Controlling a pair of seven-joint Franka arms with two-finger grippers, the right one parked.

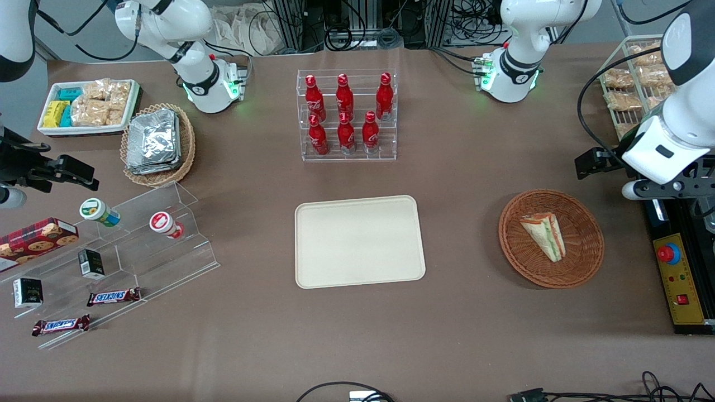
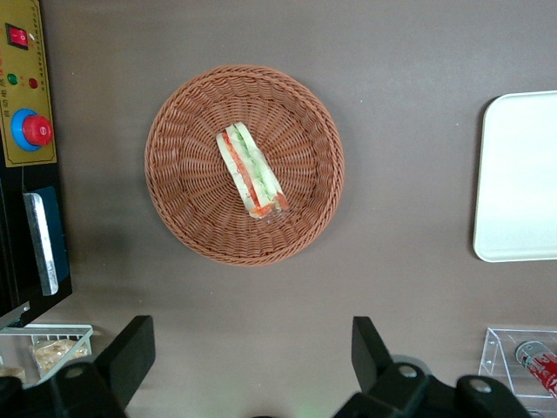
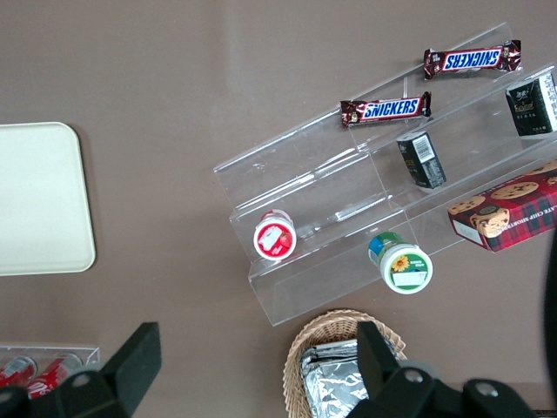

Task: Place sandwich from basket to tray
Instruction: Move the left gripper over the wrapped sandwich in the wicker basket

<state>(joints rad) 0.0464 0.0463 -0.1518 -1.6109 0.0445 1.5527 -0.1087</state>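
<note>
1. Sandwich (image 1: pixel 544 235): a small triangular wedge of pale, soft-looking bread lying on its side, with green and orange-red filling showing as stripes along its cut edge (image 2: pixel 251 170). It sits in the basket, near the middle of the floor, touched by nothing else.

2. Basket (image 1: pixel 581 268): round, shallow, reddish-brown wicker, its weave running in tight rings up to a low braided rim (image 2: pixel 174 209). It rests on the matte brown table (image 1: pixel 458 335), toward the working arm's end.

3. Tray (image 1: pixel 391 262): a flat cream-beige rectangle with rounded corners, a low raised rim and a smooth, bare surface. It lies well apart from the basket, about level with it; one rounded end also shows in the left wrist view (image 2: pixel 513 174).

4. Gripper (image 2: pixel 252 361): it hangs above the table near the basket's rim, apart from the sandwich. Its two dark, blocky fingers (image 2: pixel 130 348) are spread wide and hold nothing. In the front view it sits at the table's working-arm edge (image 1: pixel 600 163).

5. Clear acrylic rack (image 1: pixel 347 117): stepped and transparent, holding six glossy red bottles in two rows, farther from the front camera than the tray.

6. Yellow control box (image 1: pixel 678 279): a flat panel with a red button on a blue base, beside the basket at the table's edge.
</note>
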